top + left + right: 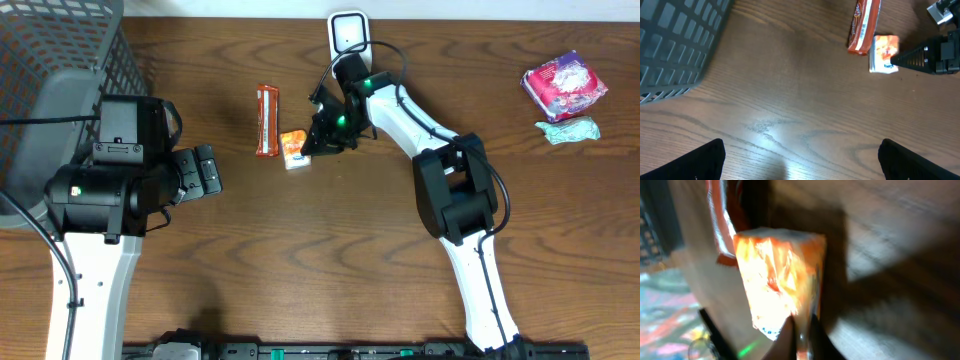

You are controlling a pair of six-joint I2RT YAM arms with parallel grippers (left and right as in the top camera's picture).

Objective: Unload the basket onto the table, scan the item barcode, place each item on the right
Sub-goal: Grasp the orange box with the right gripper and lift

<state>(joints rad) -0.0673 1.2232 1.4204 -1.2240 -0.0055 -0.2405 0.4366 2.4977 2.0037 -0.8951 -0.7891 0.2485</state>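
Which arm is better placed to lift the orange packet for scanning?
Right: the right hand is shut on the edge of the orange packet, while the left hand hangs open, away by the basket.

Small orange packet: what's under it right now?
Only the wooden table shows around the small orange packet, with the red wrapper alongside. The right gripper has its jaws shut on the packet's edge. Its underside, and whether it touches the table, is hidden.

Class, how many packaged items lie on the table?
4: an orange snack bar at centre; a small orange packet right beside it; a pink package at top-right; a teal wrapper just below it. The basket could hide more.
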